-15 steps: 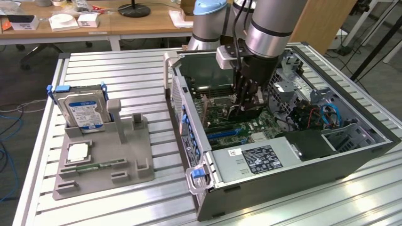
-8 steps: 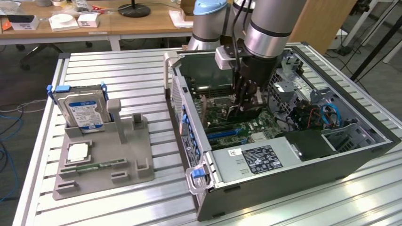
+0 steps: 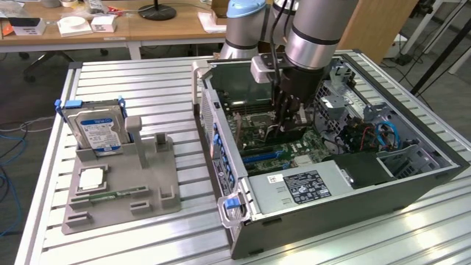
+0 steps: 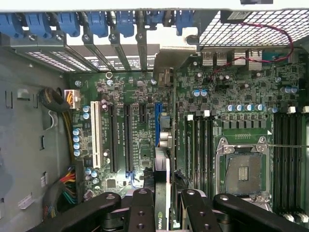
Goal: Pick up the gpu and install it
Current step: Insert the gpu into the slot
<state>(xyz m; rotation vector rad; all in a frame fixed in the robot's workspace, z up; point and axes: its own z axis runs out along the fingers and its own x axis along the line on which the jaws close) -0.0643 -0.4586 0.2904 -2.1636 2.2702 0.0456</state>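
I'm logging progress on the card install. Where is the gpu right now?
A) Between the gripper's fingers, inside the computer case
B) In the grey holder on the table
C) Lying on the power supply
A: the gripper clamps the gpu edge-on above the motherboard.

Silver-grey tube arm [image 3: 312,27] with a pale blue joint cap [image 3: 246,8], a black cable, and a black gripper [image 4: 166,212] with round screws.
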